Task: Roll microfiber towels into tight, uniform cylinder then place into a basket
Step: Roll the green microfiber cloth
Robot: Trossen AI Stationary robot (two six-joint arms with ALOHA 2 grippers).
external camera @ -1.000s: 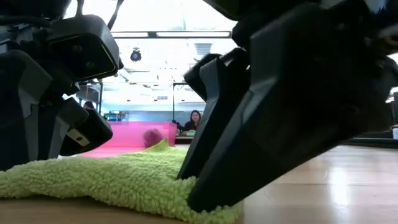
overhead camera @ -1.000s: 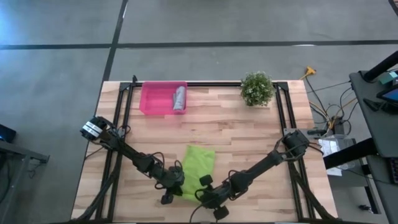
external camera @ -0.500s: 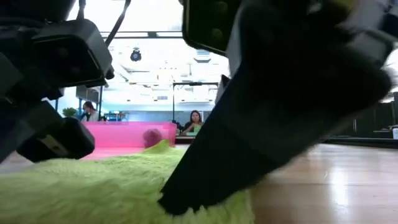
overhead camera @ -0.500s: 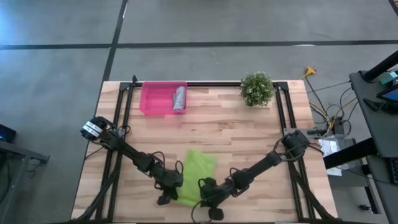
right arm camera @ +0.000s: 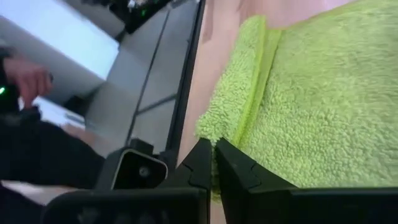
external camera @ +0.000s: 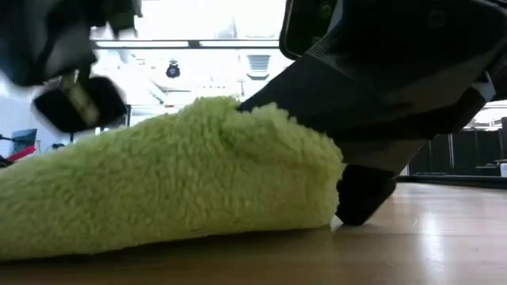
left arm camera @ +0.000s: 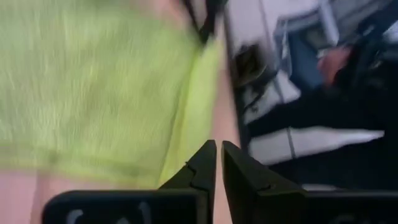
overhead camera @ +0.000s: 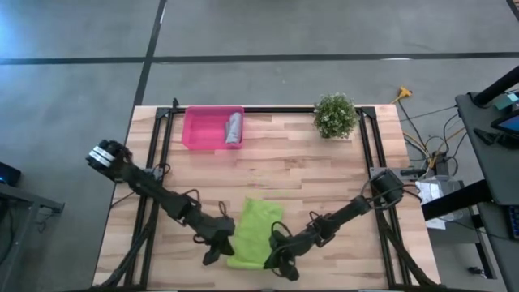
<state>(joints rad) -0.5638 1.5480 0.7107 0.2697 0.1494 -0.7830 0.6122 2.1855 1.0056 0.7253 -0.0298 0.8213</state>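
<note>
The lime green towel [overhead camera: 255, 230] lies on the table near its front edge. In the low view its near edge [external camera: 238, 158] is raised into a thick folded hump. My left gripper [overhead camera: 216, 246] is shut at the towel's left side, and in the low view it shows blurred above the cloth [external camera: 75, 103]. My right gripper [overhead camera: 278, 256] is shut on the towel at its near right corner. The grey towel [overhead camera: 233, 128] lies rolled in the pink basket [overhead camera: 203, 130] at the far left. My left gripper [left arm camera: 217, 152] is shut next to the towel's edge [left arm camera: 186, 118]; I cannot tell whether it touches the cloth. My right gripper [right arm camera: 213, 152] pinches the towel's hemmed edge near a corner [right arm camera: 214, 182] between its two fingers, coming low from the table's right. The cloth there is folded over, and the rest lies on the table.
A small potted plant [overhead camera: 335, 115] stands at the far right. Black rails [overhead camera: 366, 154] run along both sides of the table. Bare wood lies between the towel and the basket. A person's hand [right arm camera: 28, 78] shows beyond the table's front edge.
My right gripper has shifted only a little. The lime green towel has slid and its near edge has risen and folded over into a thick hump, while its far part stays flat. My left gripper has lifted a little.
</note>
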